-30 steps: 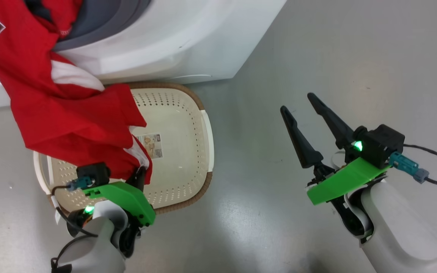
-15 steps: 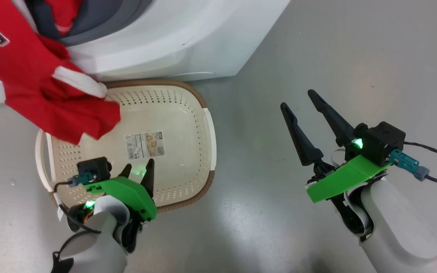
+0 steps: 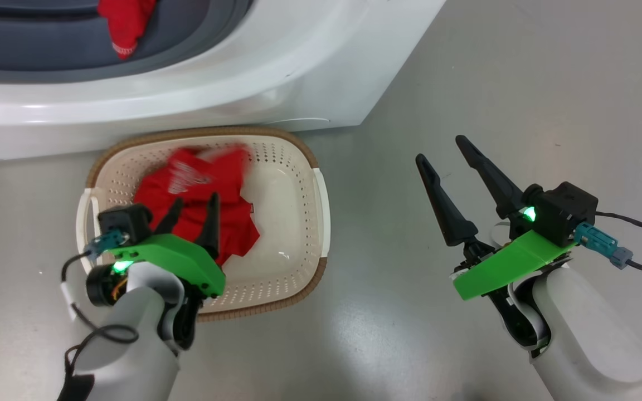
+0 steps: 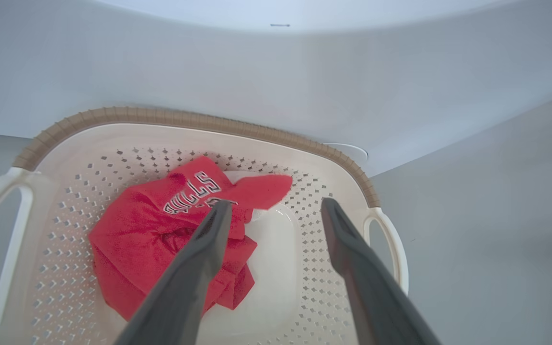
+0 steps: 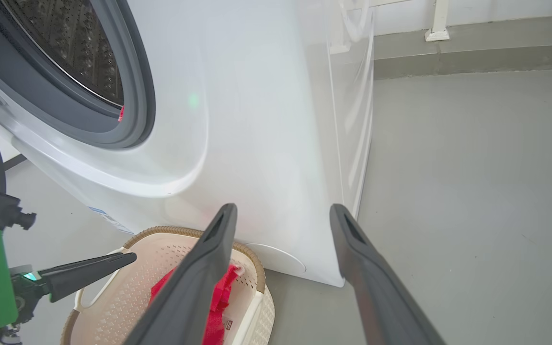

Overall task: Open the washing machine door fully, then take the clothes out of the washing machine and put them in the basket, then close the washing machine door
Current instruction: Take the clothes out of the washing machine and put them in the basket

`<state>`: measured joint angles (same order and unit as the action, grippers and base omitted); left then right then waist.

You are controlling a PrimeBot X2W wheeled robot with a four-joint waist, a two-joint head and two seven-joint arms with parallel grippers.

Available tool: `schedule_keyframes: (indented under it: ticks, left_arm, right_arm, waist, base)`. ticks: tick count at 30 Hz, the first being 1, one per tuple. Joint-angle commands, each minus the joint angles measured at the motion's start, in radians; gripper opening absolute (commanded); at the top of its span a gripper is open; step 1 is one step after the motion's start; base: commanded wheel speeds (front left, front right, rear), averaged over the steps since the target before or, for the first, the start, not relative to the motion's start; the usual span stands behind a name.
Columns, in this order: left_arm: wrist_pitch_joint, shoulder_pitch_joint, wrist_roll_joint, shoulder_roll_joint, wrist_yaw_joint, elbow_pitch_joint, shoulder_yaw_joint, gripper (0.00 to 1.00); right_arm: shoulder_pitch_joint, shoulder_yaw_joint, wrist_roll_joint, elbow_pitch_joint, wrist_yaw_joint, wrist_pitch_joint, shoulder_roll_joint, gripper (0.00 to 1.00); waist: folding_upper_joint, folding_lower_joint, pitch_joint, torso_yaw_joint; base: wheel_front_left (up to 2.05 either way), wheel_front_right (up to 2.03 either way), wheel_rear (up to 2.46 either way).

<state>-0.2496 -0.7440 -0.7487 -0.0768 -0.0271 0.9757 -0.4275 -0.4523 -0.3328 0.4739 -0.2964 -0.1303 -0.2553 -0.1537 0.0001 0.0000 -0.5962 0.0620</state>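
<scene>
One red garment (image 3: 198, 206) with white lettering lies crumpled in the left half of the cream basket (image 3: 298, 184), which stands on the floor against the washing machine (image 3: 310, 61). My left gripper (image 3: 194, 203) hangs open just above that garment, nothing between its fingers (image 4: 209, 249). The wrist view shows the same garment (image 4: 161, 235) under the open gripper (image 4: 276, 203). A second red garment (image 3: 126, 22) lies in the machine's opening on the grey rubber ring (image 3: 31, 55). My right gripper (image 3: 441, 149) is open over bare floor, right of the basket. I cannot make out the door.
The perforated drum (image 5: 70, 43) and grey ring (image 5: 137, 96) show in the right wrist view, above the basket (image 5: 127, 292). Grey floor (image 3: 521, 83) spreads to the right of the machine and basket. A cable trails from my right wrist (image 3: 633, 223).
My left gripper has opened and let go of the red garment, which has dropped into the basket. The head camera has shifted, so the scene sits further right. The right arm has held still.
</scene>
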Motion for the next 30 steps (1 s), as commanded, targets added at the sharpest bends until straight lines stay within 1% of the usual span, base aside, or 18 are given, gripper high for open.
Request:
schedule_keyframes:
  ticks: [1, 7, 11, 14, 21, 30]
  left_arm:
    - [-0.012, 0.050, 0.028, -0.034, 0.012, -0.051, 0.044, 1.00]
    - [-0.012, 0.142, 0.152, -0.044, 0.044, -0.273, 0.152, 1.00]
    - [-0.012, 0.203, 0.218, -0.034, 0.055, -0.408, 0.216, 1.00]
    - [-0.012, 0.246, 0.258, -0.024, 0.061, -0.483, 0.243, 1.00]
    - [-0.012, 0.305, 0.297, -0.016, 0.052, -0.543, 0.288, 1.00]
    - [-0.012, 0.390, 0.350, -0.014, 0.049, -0.594, 0.349, 1.00]
  right_arm:
    - [0.034, -0.012, -0.002, 0.019, 0.000, -0.006, 0.001, 1.00]
    - [0.039, -0.008, -0.001, 0.016, 0.000, -0.006, -0.002, 1.00]
    - [0.044, -0.004, -0.002, 0.012, 0.000, -0.006, -0.002, 1.00]
    - [0.049, 0.000, -0.004, 0.008, 0.000, -0.006, -0.003, 1.00]
    - [0.061, 0.006, -0.012, 0.004, 0.000, -0.006, -0.001, 1.00]
    - [0.099, 0.037, -0.032, -0.004, 0.000, -0.006, 0.001, 1.00]
  waist:
    - [-0.0001, 0.0000, 0.007, -0.004]
    - [-0.0001, 0.0000, 0.030, -0.009]
    - [-0.0001, 0.0000, 0.053, -0.012]
    - [-0.0001, 0.0000, 0.076, -0.015]
    - [-0.0001, 0.0000, 0.125, -0.017]
    - [-0.0001, 0.0000, 0.225, -0.016]
  base:
    - [0.00, 0.00, 0.00]
    - [0.00, 0.00, 0.00]
    - [0.00, 0.00, 0.00]
    - [0.00, 0.00, 0.00]
    - [0.00, 0.00, 0.00]
    - [0.00, 0.00, 0.00]
